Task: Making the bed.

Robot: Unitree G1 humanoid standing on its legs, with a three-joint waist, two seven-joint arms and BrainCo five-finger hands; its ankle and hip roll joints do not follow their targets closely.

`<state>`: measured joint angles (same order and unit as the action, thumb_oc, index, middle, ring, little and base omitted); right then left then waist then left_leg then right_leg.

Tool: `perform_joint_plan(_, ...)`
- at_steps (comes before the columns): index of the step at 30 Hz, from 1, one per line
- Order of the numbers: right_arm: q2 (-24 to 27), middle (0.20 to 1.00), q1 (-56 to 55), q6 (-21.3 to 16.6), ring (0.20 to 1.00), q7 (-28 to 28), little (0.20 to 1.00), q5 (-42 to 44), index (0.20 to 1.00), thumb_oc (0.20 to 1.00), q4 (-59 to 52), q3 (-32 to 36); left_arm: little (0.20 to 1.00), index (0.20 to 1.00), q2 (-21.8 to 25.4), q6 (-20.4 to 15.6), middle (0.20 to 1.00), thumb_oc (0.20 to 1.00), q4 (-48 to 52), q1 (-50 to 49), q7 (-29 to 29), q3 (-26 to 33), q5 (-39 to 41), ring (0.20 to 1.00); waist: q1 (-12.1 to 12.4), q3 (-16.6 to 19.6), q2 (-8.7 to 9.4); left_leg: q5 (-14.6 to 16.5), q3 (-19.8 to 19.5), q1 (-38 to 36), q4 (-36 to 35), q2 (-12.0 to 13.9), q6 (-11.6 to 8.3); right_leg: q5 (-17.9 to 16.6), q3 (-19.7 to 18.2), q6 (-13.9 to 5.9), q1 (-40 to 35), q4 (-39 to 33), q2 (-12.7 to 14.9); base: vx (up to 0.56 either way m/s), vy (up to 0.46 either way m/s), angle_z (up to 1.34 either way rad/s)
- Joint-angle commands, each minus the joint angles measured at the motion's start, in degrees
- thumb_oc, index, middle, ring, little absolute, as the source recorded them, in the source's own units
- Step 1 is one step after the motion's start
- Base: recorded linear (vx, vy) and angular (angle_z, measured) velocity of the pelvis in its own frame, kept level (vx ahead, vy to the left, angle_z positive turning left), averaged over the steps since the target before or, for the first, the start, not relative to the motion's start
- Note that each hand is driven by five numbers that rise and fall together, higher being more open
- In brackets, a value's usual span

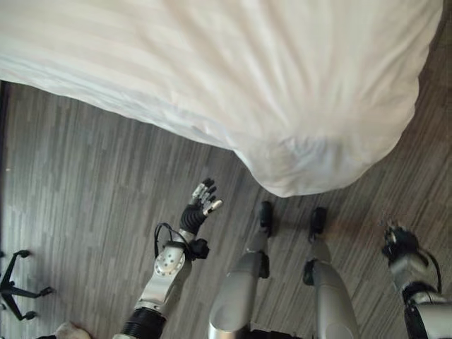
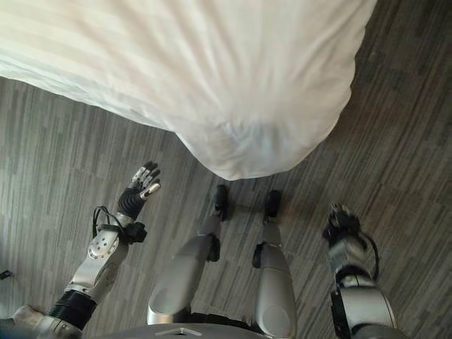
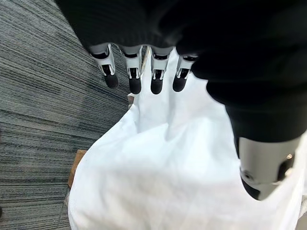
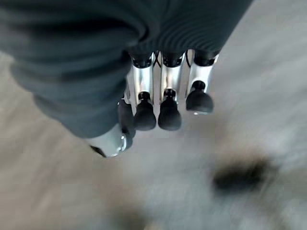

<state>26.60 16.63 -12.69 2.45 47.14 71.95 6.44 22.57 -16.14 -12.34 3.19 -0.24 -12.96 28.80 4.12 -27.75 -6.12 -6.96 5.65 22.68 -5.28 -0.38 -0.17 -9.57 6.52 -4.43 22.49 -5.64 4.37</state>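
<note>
White duvet [image 1: 233, 70] covers the bed across the top of both eye views, its corner [image 1: 300, 166] sagging off the edge and hanging toward the grey wood-look floor [image 1: 78, 191], just ahead of the robot. Judging by this, the cover is spread but not squared: that corner droops loose, w/ soft creases running over the top, so pulling the corner up or tucking it and smoothing look like what's left; the rest of the bed is out of frame, can't say more. Left hand [image 1: 201, 201] is raised over the floor, near the hanging corner but apart from it, arm bent at the elbow & reaching fwd; its fingers [image 3: 135, 79] are straight and relaxed in the wrist view, thumb off to one side, nothing held, w/ white cloth showing past them. Right hand [image 1: 397, 240] hangs low at the robot's right, well apart from the duvet, over bare floor; fingers [image 4: 165, 112] curled in, thumb beside them, holding nothing. A black tripod-like stand [image 1: 14, 286] sits at far left on the floor.
</note>
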Motion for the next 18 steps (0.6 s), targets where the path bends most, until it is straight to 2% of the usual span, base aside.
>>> perform_joint_plan(1, 0.67, 0.200, -5.18, -2.32, 0.200, 3.37, 0.200, -1.85, 0.200, 0.200, -0.69, 2.91, 1.000, 1.000, 0.70, -2.72, 1.000, 1.000, -0.50, -1.60, 0.24, 1.06, -1.36, 1.000, -1.73, 5.09, 2.14, 0.97, -2.19, -0.16, 0.28, -2.65, -0.55, 0.59, -1.05, -0.66, -0.89, 0.64, 0.23, 0.00, 0.000, 0.00)
perform_joint_plan(2, 0.61, 0.200, -5.25, -2.30, 0.200, 3.44, 0.200, -1.89, 0.200, 0.200, -0.81, 2.95, 1.000, 1.000, 0.72, -2.72, 1.000, 1.000, -0.50, -1.59, 0.25, 1.04, -1.36, 1.000, -1.73, 5.15, 2.19, 0.68, -2.18, 0.05, 0.28, -2.69, -0.53, 0.37, -1.04, -0.65, -0.69, 0.64, 0.28, 0.05, 0.002, 0.00)
perform_joint_plan(3, 0.05, 0.200, -7.96, -3.56, 0.200, 4.76, 0.200, -1.00, 0.200, 0.200, -3.06, 5.39, 1.000, 1.000, 0.27, -2.77, 1.000, 1.000, -1.00, -1.51, 0.61, 1.31, -1.68, 1.000, -2.80, 5.94, 2.85, 1.07, -2.08, -1.28, 0.28, -2.55, -0.55, 0.69, -1.17, -0.64, -1.96, 0.64, 0.21, 0.09, -0.005, -0.15)
perform_joint_plan(4, -0.77, 0.200, -12.33, -5.15, 0.200, 6.94, 0.200, -4.85, 0.200, 0.200, -9.79, 5.85, 1.000, 1.000, -0.12, -2.69, 1.000, 1.000, -1.79, -1.38, 1.24, 1.70, -2.06, 1.000, -3.94, 7.23, 3.78, 1.95, -2.00, -3.90, 0.28, -2.36, -0.48, 1.37, -1.58, -0.47, -4.07, 0.97, -0.12, 0.09, -0.006, -0.14)
perform_joint_plan(5, -0.88, 0.200, -12.45, -5.08, 0.200, 7.12, 0.200, -4.99, 0.200, 0.200, -10.04, 5.90, 1.000, 1.000, -0.09, -2.69, 1.000, 1.000, -1.79, -1.38, 1.25, 1.69, -2.07, 1.000, -3.95, 7.24, 3.84, 1.72, -2.00, -3.78, 0.28, -2.41, -0.47, 1.16, -1.57, -0.46, -3.99, 0.89, -0.08, 0.11, -0.021, -0.11)
perform_joint_plan(7, -1.70, 0.200, -18.36, -7.26, 0.200, 10.93, 0.200, -13.75, 0.200, 0.200, -29.46, 5.43, 1.000, 1.000, -0.81, -2.56, 1.000, 1.000, -2.58, -2.02, 1.79, 2.89, -2.58, 1.000, -5.42, 9.25, 5.25, 2.74, -1.69, -8.23, 0.28, -2.12, -0.42, 2.86, -1.72, -0.26, -7.69, 1.92, -0.68, 0.11, -0.019, -0.06)
perform_joint_plan(8, -2.22, 0.203, -19.33, -7.84, 0.203, 11.35, 0.203, -14.45, 0.203, 0.203, -32.42, 5.97, 1.000, 1.000, -1.12, -2.43, 1.000, 1.000, -3.01, -2.22, 1.82, 3.11, -2.79, 1.000, -5.72, 10.10, 5.69, 3.05, -1.74, -9.85, 0.28, -2.07, -0.26, 3.71, -1.77, -0.12, -8.98, 2.72, -0.88, 0.09, -0.003, -0.11)
perform_joint_plan(9, -3.12, 0.765, -19.50, -8.42, 0.765, 11.41, 0.765, -14.70, 0.765, 0.765, -34.82, 5.90, 1.000, 1.000, -1.33, -2.32, 1.000, 1.000, -3.54, -2.33, 1.92, 3.24, -2.73, 1.000, -5.87, 10.99, 6.04, 3.08, -1.67, -11.10, 0.28, -1.98, -0.19, 4.06, -1.83, -0.08, -9.91, 3.20, -0.94, 0.09, 0.004, -0.06)
perform_joint_plan(10, -3.77, 0.940, -19.74, -8.76, 0.940, 10.80, 0.940, -15.31, 0.940, 0.940, -40.20, 5.27, 1.000, 1.000, -1.66, -2.21, 1.000, 1.000, -3.85, -2.70, 2.01, 3.60, -2.40, 1.000, -6.16, 11.73, 6.35, 3.45, -1.51, -12.98, 0.38, -1.70, -0.18, 5.04, -2.06, -0.05, -11.24, 4.37, -1.23, 0.05, 0.007, -0.12)
perform_joint_plan(12, -4.80, 1.000, -20.89, -8.77, 1.000, 10.38, 1.000, -15.71, 1.000, 1.000, -43.23, 5.37, 1.000, 1.000, -1.80, -1.90, 1.000, 1.000, -4.00, -3.08, 1.76, 3.84, -2.44, 1.000, -6.36, 12.80, 6.68, 3.47, -1.50, -14.17, 0.35, -1.59, -0.08, 5.51, -2.04, 0.00, -12.22, 4.88, -1.31, 0.03, 0.010, -0.17)
perform_joint_plan(13, -6.01, 1.000, -21.32, -9.28, 1.000, 8.76, 1.000, -15.42, 1.000, 1.000, -47.22, 5.15, 1.000, 1.000, -2.04, -1.43, 1.000, 1.000, -4.10, -4.23, 1.04, 4.09, -2.79, 1.000, -6.49, 14.92, 7.01, 3.85, -1.64, -16.57, 0.55, -1.45, 0.12, 6.36, -2.01, -0.05, -14.17, 6.12, -1.44, 0.04, 0.012, -0.11)
perform_joint_plan(18, -8.54, 1.000, -23.60, -7.75, 1.000, 5.77, 1.000, -19.02, 1.000, 1.000, -54.44, 0.36, 1.000, 1.000, -2.74, -0.28, 1.000, 1.000, -4.14, -7.56, -0.56, 5.21, -3.94, 1.000, -5.99, 20.37, 7.92, 4.98, -2.08, -21.66, 0.35, -1.22, 0.43, 7.55, -1.74, -0.18, -19.24, 6.24, -1.61, 0.06, 0.007, 0.01)
